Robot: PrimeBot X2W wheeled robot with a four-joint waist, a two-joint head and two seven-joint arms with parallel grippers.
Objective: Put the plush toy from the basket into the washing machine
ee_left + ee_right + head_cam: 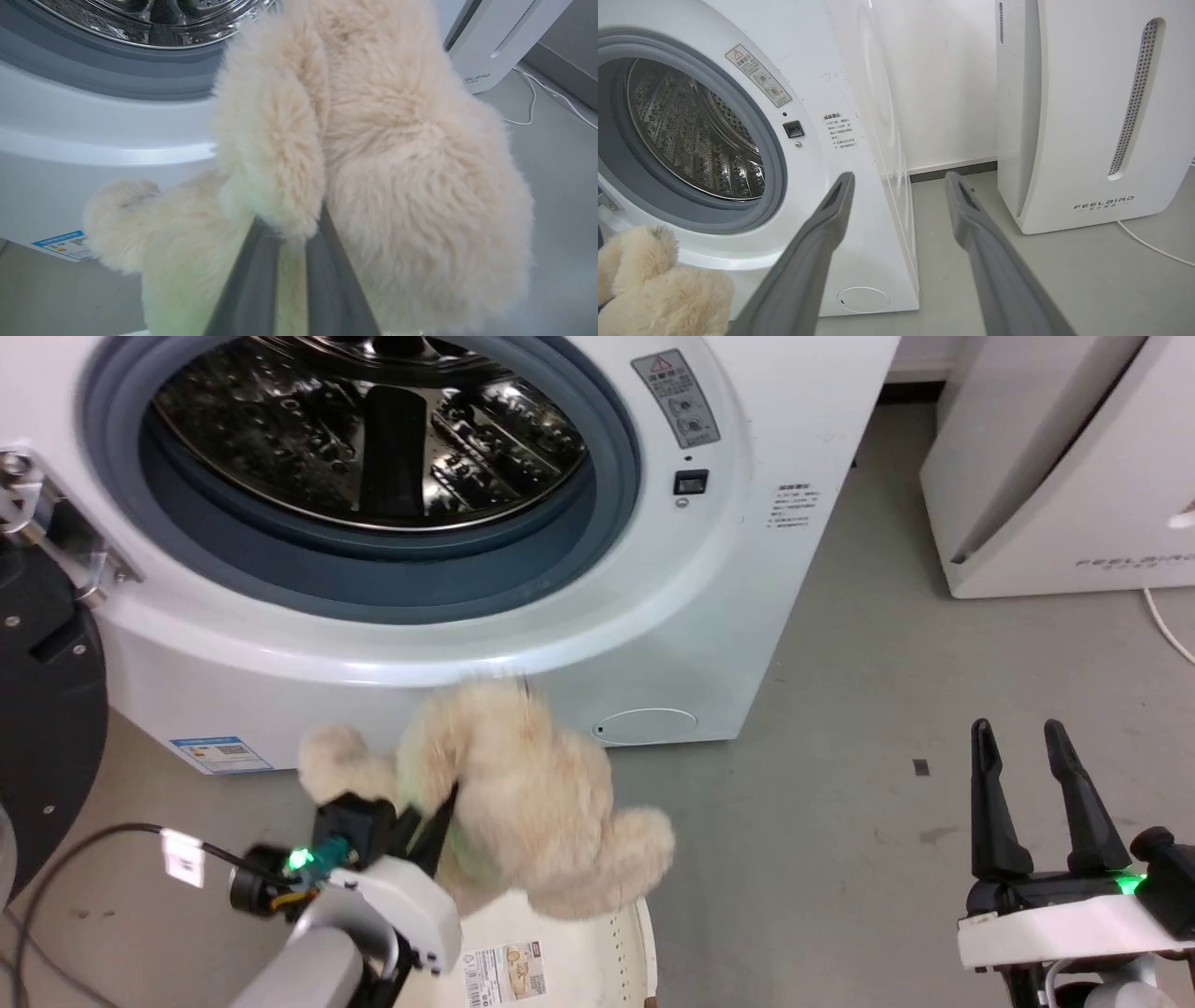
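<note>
My left claw (439,812) clenched on plush toy (532,803). Toy hangs over basket (616,952), under washing machine (691,616) hole. I think best: lift toward 12 o'clock, push deep past grey ring (611,495), then let go. Right claw (1018,728) released, empty, 4 o'clock.

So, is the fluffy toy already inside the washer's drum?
No: the plush toy is held by the left gripper in front of the washing machine, below its empty drum.

white appliance (1083,116), "feelbird" brand low on front
</note>
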